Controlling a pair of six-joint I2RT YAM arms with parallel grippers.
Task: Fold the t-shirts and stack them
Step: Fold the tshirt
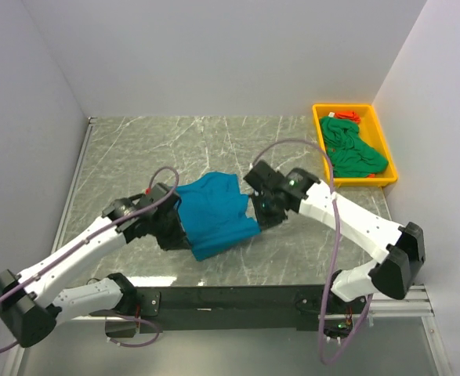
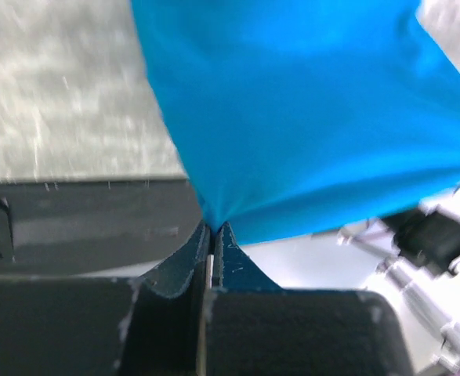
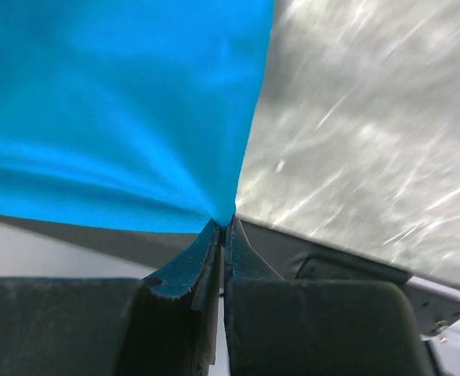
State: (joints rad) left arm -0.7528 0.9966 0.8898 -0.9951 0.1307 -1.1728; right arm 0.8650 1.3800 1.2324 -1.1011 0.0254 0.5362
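**Blue shirt mid-fold, two pieces left in the bin**

We hold the blue shirt from both sides near the front middle of the counter. The left tool is pinched tight on its left edge and the right tool on its right edge, and the cloth pulls taut between them. We judge this first fold unfinished and no stack begun. The green shirt and the red-orange piece lie in the yellow bin at the far right. The blue shirt's near corner sits close to the counter's front edge. Behind it and to the left we see bare counter for laying it flat.
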